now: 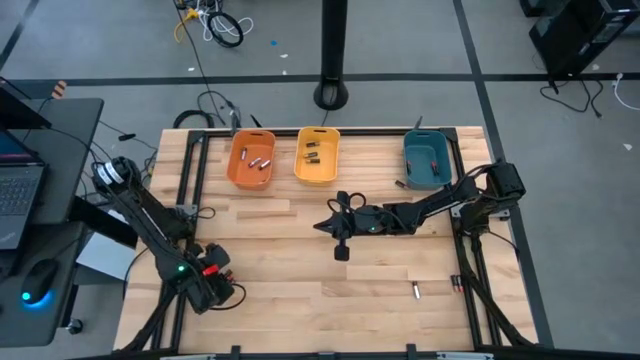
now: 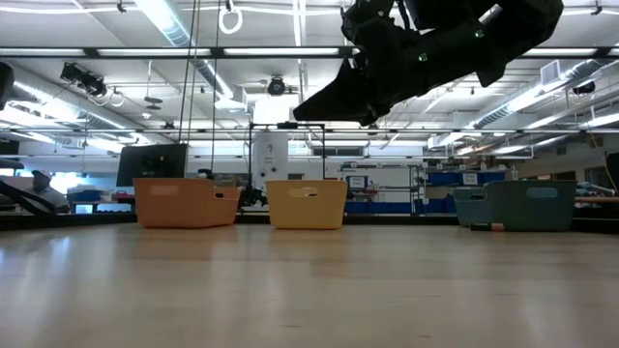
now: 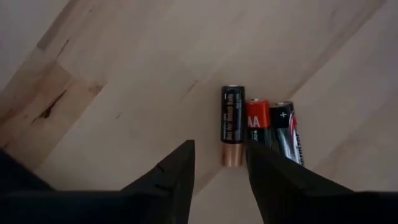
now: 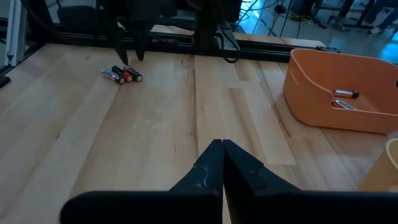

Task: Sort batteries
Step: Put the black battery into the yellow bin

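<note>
Three batteries lie side by side on the wood near the table's near left corner: a black one with a copper end point(image 3: 232, 124), a red-and-black one point(image 3: 257, 119) and a black one point(image 3: 287, 132); together they show as a small cluster point(image 4: 122, 75). My left gripper point(image 3: 218, 151) point(image 4: 132, 56) point(image 1: 215, 281) points down over them, open. The copper end lies between its fingertips, and one finger hides the red battery's near end. My right gripper point(image 4: 222, 151) point(image 1: 326, 227) hovers shut over the table's middle, above the wood point(image 2: 308, 109).
Orange bin point(image 1: 250, 160), yellow bin point(image 1: 317, 155) and teal bin point(image 1: 427, 160) stand in a row at the far edge; the orange and yellow ones hold batteries. Loose batteries lie at the near right point(image 1: 416, 290) point(image 1: 455, 284) and beside the teal bin point(image 1: 398, 184).
</note>
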### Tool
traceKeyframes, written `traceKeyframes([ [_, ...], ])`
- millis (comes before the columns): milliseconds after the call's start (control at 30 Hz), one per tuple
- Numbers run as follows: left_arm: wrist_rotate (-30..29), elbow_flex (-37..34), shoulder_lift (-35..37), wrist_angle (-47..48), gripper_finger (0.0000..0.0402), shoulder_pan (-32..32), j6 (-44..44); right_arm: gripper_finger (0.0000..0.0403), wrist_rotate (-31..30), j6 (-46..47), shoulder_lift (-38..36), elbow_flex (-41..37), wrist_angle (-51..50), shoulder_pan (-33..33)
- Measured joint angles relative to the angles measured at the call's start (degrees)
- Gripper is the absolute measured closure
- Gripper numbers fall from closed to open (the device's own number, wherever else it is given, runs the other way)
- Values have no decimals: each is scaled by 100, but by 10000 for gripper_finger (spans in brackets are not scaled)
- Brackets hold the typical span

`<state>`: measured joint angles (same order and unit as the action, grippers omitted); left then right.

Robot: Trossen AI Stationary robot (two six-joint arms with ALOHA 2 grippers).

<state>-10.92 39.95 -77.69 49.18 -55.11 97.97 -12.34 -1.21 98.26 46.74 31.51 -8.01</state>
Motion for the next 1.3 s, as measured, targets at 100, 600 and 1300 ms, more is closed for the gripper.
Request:
traceKeyframes([
  [100, 1, -77, 2, -185, 249, 0, -4, 392, 0, 0, 0, 0, 11, 0],
  [600, 31, -350, -15, -248, 249, 0, -19, 392, 0, 0, 0, 0, 19, 0],
  [1300, 11, -700, 17, -563, 317, 0, 131, 392, 0, 2, 0, 0, 15, 1],
])
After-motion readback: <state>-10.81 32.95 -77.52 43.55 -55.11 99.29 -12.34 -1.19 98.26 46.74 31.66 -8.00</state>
